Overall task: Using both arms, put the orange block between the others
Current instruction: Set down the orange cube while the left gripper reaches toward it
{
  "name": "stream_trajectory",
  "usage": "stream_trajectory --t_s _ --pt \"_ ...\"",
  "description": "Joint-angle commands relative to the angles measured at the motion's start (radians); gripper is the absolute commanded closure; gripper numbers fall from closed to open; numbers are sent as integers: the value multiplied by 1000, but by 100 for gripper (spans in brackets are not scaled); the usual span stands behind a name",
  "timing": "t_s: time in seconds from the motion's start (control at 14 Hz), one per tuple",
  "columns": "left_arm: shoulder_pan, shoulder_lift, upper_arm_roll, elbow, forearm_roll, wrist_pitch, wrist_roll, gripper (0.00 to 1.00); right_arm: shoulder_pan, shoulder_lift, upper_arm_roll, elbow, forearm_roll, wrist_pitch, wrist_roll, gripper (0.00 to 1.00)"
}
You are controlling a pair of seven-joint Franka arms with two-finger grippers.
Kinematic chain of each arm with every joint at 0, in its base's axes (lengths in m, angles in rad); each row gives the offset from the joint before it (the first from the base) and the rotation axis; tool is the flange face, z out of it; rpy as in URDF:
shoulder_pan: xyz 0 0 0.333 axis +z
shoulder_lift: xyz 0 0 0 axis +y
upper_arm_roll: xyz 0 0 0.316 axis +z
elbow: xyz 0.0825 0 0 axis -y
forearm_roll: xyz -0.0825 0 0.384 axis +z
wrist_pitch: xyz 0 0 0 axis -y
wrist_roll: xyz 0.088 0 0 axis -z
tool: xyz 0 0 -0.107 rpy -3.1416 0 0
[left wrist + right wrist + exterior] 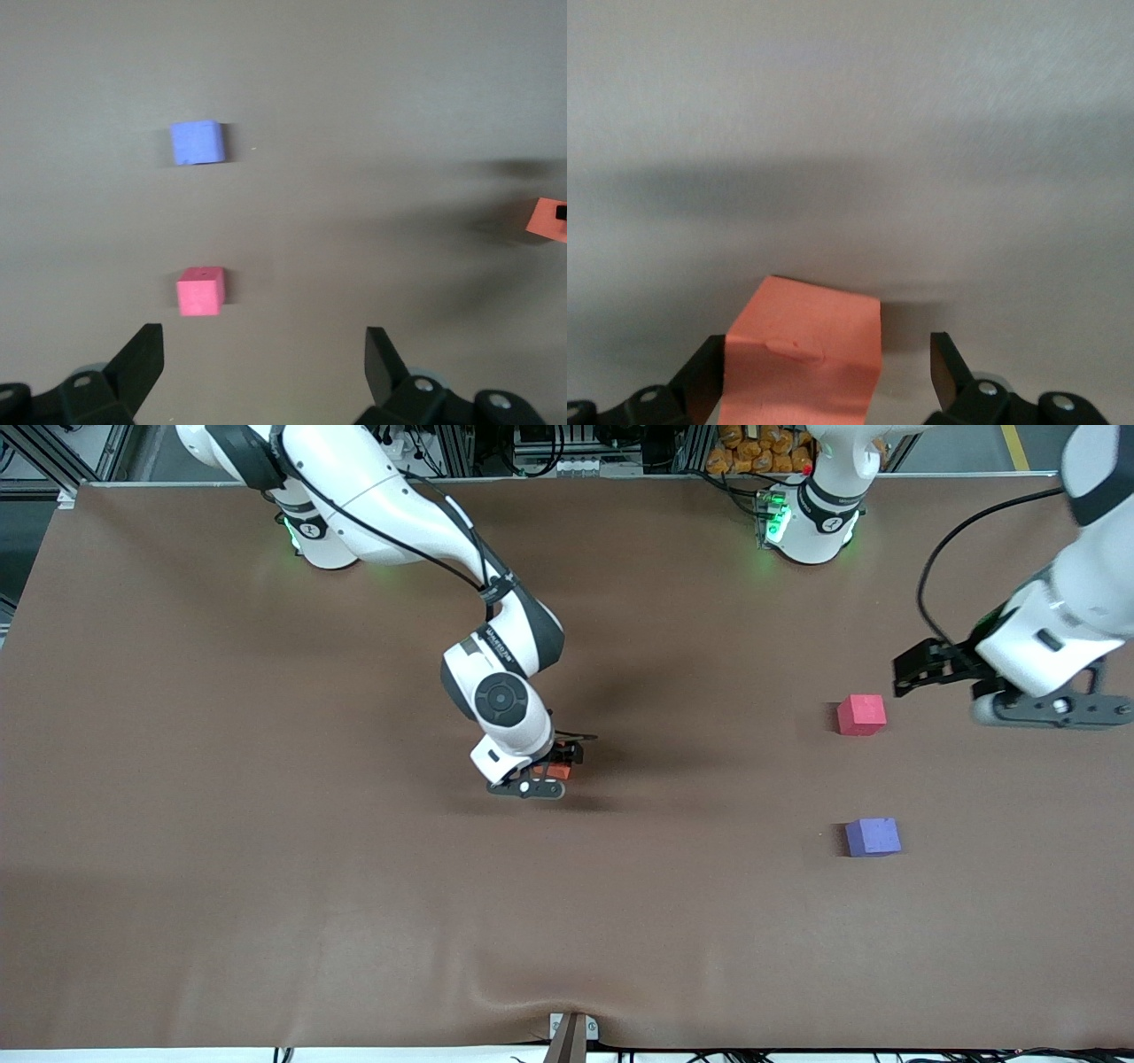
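The orange block rests on the brown table near its middle, between the fingers of my right gripper, which stands open. In the right wrist view the orange block lies against one finger, with a gap to the other finger. The red-pink cube and the purple cube sit toward the left arm's end, the purple one nearer the front camera. My left gripper hangs open and holds nothing, beside the red-pink cube. Its wrist view also shows the purple cube and the orange block.
A brown cloth covers the whole table. A small metal bracket sits at the table's edge nearest the front camera. The arms' bases stand along the edge farthest from it.
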Motion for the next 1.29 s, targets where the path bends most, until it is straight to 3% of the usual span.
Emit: stream_trajectory --t_s 0.0,0.21,0.5,0.71,1.0,1.07,1.21 --pt "-57 43 -1 19 -1 37 -73 0 -41 -45 15 16 2 -23 6 0" --pt "-139 106 1 24 4 102 -167 0 -86 -62 13 50 -8 -21 -21 0" --pt "-249 221 4 51 7 278 -328 0 -181 -59 15 53 -2 -13 -303 0" --pt "-329 333 13 140 14 315 -492 0 -224 -51 15 53 -8 -9 -452 0" --pt "-407 414 30 156 25 444 -609 0 -239 -59 12 57 -18 -15 -605 0" --pt "-439 437 47 171 27 452 -609 0 -233 -60 10 61 -38 -18 -642 0" --pt "-555 486 131 208 28 453 -611 0 -235 -62 12 85 -171 -27 -662 0"
